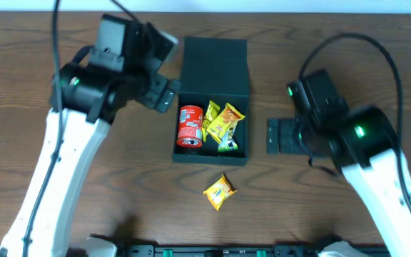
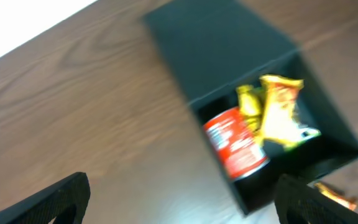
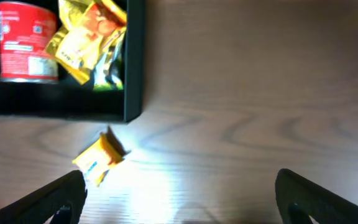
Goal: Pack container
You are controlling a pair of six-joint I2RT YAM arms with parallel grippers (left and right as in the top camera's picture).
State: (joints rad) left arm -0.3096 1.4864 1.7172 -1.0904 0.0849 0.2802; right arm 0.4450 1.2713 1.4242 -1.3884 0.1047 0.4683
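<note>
The dark teal container (image 1: 212, 155) lies open at the table's middle, its flap lid (image 1: 215, 66) folded back. Inside are a red can (image 1: 190, 126) and yellow snack packets (image 1: 223, 123). One yellow packet (image 1: 220, 191) lies on the table in front of the container. My left gripper (image 1: 164, 93) is open and empty, just left of the container's back corner. My right gripper (image 1: 280, 135) is open and empty, to the right of the container. The container also shows in the left wrist view (image 2: 328, 158) and in the right wrist view (image 3: 134, 68); the loose packet shows in the right wrist view (image 3: 98, 160).
The wooden table (image 1: 320, 43) runs to a white wall at the back. A dark rail (image 1: 212, 250) lies along the front edge.
</note>
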